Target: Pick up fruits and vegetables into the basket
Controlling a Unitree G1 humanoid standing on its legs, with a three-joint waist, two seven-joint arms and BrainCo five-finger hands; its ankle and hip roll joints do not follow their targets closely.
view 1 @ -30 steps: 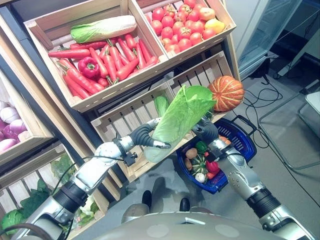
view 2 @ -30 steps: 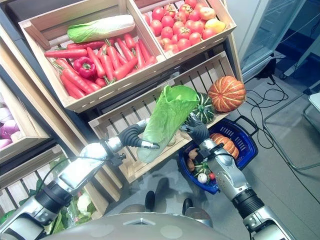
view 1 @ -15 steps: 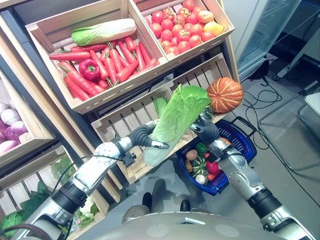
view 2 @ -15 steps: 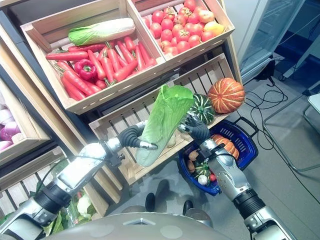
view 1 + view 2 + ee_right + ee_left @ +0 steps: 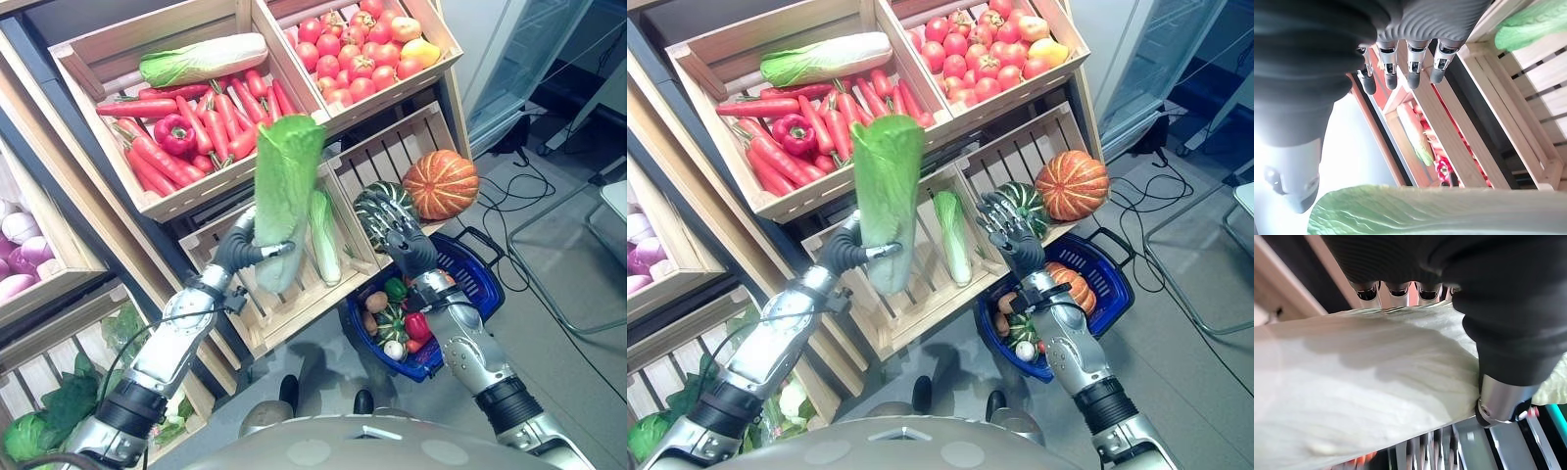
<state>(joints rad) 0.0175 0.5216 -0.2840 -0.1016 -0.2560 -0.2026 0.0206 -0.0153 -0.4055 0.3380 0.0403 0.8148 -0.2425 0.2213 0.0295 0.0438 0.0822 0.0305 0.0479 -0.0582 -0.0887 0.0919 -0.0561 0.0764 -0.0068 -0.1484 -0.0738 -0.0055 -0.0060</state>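
My left hand (image 5: 238,251) is shut on the pale stem of a long green napa cabbage (image 5: 285,192), which stands upright in front of the carrot crate. In the left wrist view my fingers (image 5: 1396,290) and thumb curl round the cabbage (image 5: 1361,382). My right hand (image 5: 408,249) is open with its fingers spread, holding nothing, over the green striped squash in the lower crate. The basket stands on the floor and holds several vegetables, among them a small striped squash (image 5: 391,322) and a red pepper (image 5: 416,326).
A crate of carrots (image 5: 211,117) with a red pepper and another cabbage sits above, next to a crate of tomatoes (image 5: 358,49). The lower crate holds a second cabbage (image 5: 323,235), a green striped squash (image 5: 377,206) and an orange pumpkin (image 5: 441,183). Leafy greens (image 5: 29,431) lie lower left.
My left hand has swung the cabbage up and to the left, from leaning over the basket side to upright. The right hand, earlier partly behind the leaves, now shows with spread fingers.
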